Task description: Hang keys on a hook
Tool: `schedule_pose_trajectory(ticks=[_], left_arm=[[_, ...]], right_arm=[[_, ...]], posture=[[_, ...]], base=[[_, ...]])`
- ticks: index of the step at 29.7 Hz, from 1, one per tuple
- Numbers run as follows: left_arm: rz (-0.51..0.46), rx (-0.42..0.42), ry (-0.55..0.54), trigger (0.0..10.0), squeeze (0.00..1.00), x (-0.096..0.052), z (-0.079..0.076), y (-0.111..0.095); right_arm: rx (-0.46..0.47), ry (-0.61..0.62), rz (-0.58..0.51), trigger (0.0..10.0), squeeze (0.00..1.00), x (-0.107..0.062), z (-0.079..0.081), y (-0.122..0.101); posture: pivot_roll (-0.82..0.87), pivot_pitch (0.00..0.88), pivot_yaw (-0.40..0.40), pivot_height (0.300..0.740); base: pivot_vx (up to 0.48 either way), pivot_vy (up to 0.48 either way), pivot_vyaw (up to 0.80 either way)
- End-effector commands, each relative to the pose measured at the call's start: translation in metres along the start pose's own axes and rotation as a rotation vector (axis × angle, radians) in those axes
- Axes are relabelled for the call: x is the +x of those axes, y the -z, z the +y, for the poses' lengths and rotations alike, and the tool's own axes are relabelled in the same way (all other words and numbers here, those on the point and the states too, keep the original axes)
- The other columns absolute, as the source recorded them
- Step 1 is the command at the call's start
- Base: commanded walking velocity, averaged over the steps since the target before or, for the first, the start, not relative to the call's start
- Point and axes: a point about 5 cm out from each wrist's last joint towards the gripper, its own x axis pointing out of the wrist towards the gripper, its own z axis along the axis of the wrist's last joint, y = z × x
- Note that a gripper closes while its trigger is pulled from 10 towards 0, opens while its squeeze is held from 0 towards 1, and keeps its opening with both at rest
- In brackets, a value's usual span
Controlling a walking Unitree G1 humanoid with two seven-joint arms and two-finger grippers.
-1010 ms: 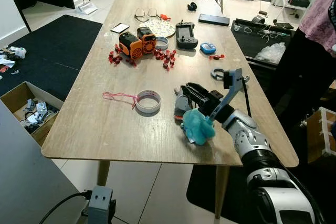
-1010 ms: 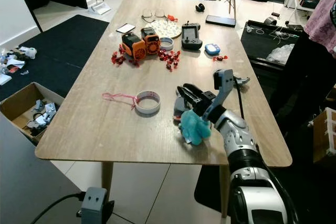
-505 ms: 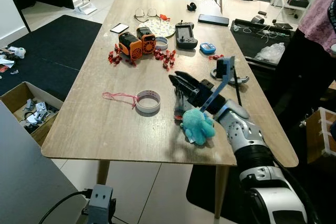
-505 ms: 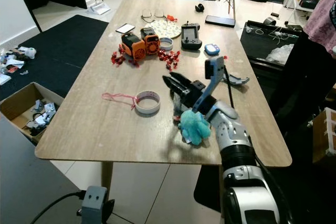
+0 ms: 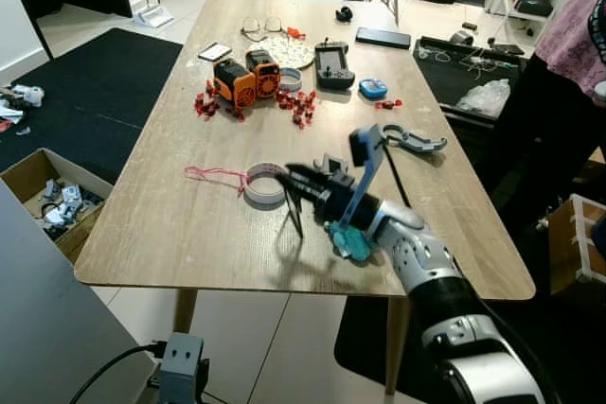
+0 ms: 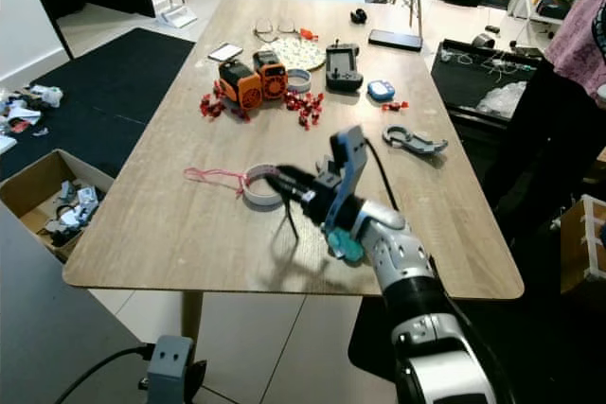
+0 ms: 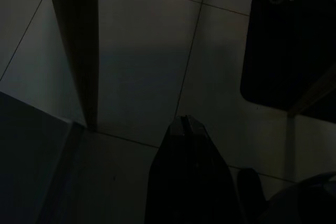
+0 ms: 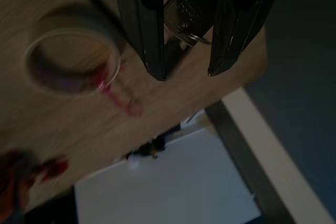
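I see right gripper (image 8: 184,69) clamping keys (image 8: 184,11) | above table (image 5: 189,224) front edge | beside tape (image 5: 263,184)

table (image 5: 170,224) top is light wood, matt, grain running lengthwise; the keys (image 8: 185,11) look like shiny silver metal, with a fuzzy teal plush keychain (image 5: 355,241) that's clearly soft cloth; the right gripper (image 8: 184,72) has black fingers (image 8: 149,35) with a slight sheen, probably plastic; arm shell (image 5: 417,257) is smooth brushed-looking silver; tape roll (image 5: 258,184) is pale and semi-glossy; floor tiles (image 7: 147,77) are smooth and reflective enough to bounce a ceiling light; dark rug (image 5: 85,92) is matt and cloth-like; cardboard box (image 5: 28,177) is dull brown paperboard
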Motion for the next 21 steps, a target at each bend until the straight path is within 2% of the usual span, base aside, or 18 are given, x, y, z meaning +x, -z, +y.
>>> schedule_pose_trajectory(ticks=[1, 10, 11, 12, 13, 14, 16, 19, 20, 21], left_arm=[[0.020, -0.013, -0.001, 10.0, 0.00, -0.0035, -0.0024, 0.0071], [0.020, -0.013, -0.002, 10.0, 0.00, -0.0034, -0.0028, 0.0072], [0.020, -0.012, -0.002, 10.0, 0.00, -0.0034, -0.0028, 0.0072], [0.020, -0.012, -0.002, 10.0, 0.00, -0.0034, -0.0028, 0.0072], [0.020, -0.012, -0.003, 10.0, 0.00, -0.0034, -0.0026, 0.0070], [0.019, -0.012, -0.003, 10.0, 0.00, -0.0034, -0.0022, 0.0069], [0.019, -0.011, -0.004, 10.0, 0.00, -0.0034, -0.0018, 0.0068], [0.019, -0.011, -0.004, 10.0, 0.00, -0.0035, -0.0016, 0.0069], [0.020, -0.010, -0.003, 10.0, 0.00, -0.0036, -0.0015, 0.0070], [0.020, -0.010, -0.002, 10.0, 0.00, -0.0037, -0.0015, 0.0071]], right_arm=[[-0.010, -0.033, 0.024, 10.0, 0.00, -0.0004, 0.0043, 0.0028], [-0.007, -0.039, 0.032, 10.0, 0.02, 0.0001, 0.0056, 0.0038], [-0.005, -0.040, 0.031, 10.0, 0.06, 0.0002, 0.0055, 0.0033], [-0.005, -0.040, 0.031, 10.0, 0.06, 0.0002, 0.0055, 0.0033], [-0.005, -0.042, 0.030, 10.0, 0.42, 0.0002, 0.0054, 0.0024], [-0.005, -0.042, 0.029, 10.0, 0.63, 0.0000, 0.0052, 0.0016], [-0.021, -0.032, 0.027, 10.0, 0.59, -0.0005, 0.0043, 0.0004], [-0.032, -0.024, 0.025, 10.0, 0.59, -0.0006, 0.0039, -0.0001], [-0.041, -0.012, 0.022, 10.0, 0.02, -0.0009, 0.0030, -0.0006], [-0.047, -0.001, 0.018, 10.0, 0.00, -0.0015, 0.0020, -0.0013]], posture=[[0.05, 0.104, -0.053, 0.740], [0.05, 0.102, -0.053, 0.740], [0.05, 0.102, -0.054, 0.740], [0.05, 0.102, -0.054, 0.740], [0.05, 0.103, -0.054, 0.740], [0.05, 0.104, -0.054, 0.740], [0.05, 0.104, -0.053, 0.740], [0.05, 0.103, -0.053, 0.740], [0.05, 0.102, -0.053, 0.740], [0.05, 0.102, -0.053, 0.740]], base=[[0.000, 0.000, 0.00], [0.000, 0.000, 0.00], [0.000, 0.000, 0.00], [0.000, 0.000, 0.00], [0.000, 0.000, 0.00], [0.000, 0.000, 0.00], [0.000, 0.000, 0.00], [0.000, 0.000, 0.00], [0.000, 0.000, 0.00], [0.000, 0.000, 0.00]])
